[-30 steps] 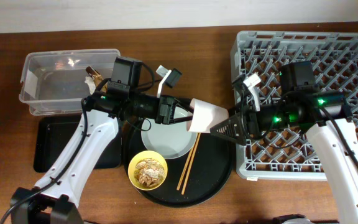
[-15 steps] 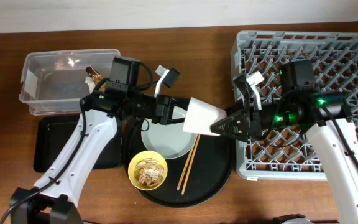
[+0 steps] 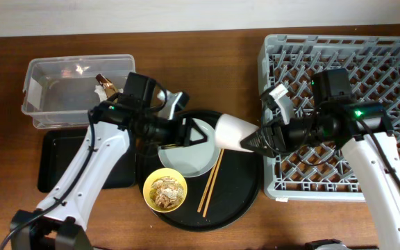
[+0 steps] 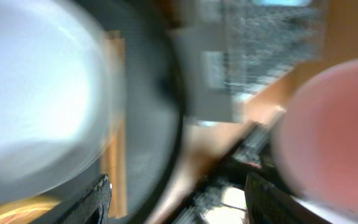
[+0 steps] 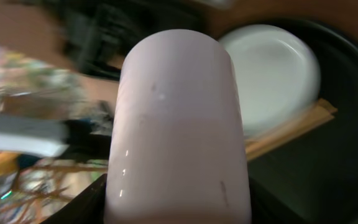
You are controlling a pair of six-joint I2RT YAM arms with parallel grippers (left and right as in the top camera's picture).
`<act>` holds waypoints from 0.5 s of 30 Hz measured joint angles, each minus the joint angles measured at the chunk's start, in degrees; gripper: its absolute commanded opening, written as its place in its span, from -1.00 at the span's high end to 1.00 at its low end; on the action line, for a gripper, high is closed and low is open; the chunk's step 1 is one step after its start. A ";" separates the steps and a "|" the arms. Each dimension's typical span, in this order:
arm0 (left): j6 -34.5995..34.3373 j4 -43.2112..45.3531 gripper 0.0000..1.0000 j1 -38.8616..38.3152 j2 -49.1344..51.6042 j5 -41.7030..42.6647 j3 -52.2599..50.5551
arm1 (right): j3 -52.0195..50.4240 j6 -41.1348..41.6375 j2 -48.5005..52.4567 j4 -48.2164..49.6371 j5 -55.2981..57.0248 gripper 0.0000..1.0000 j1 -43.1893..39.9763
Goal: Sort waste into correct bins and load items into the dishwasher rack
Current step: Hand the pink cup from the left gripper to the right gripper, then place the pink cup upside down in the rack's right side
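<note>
The left end effector (image 3: 190, 132) has released and backed off; the right end effector (image 3: 254, 139) clenches the pink cup (image 3: 233, 132). Gripped near one end, it could slip onto the plate (image 3: 186, 158).

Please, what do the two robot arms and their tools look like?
The left arm and right arm have white lower links, boxy black joints, thin black cables and small green lights. The left tool and right tool are black.

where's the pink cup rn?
Overhead view, centre: the pink cup is held sideways in the right gripper, above the round black tray, between the plate and the dishwasher rack.
</note>
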 measured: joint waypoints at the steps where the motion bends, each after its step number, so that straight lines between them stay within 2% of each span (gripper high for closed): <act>1: 0.02 -1.77 -0.37 0.59 0.00 -3.85 0.07 | 0.04 1.92 0.00 -0.48 3.85 0.09 -0.63; 7: 0.00 -7.56 -0.40 4.48 -5.11 -26.82 0.04 | 5.95 13.73 0.24 -6.93 24.63 0.09 -12.39; 11: 0.02 -7.52 -0.41 6.08 -10.05 -31.52 0.04 | 11.47 19.39 0.26 -8.41 34.45 0.10 -22.86; 15: 0.02 -7.52 -0.44 6.51 -11.26 -33.22 0.04 | 11.98 23.93 0.66 -11.08 42.97 0.10 -30.99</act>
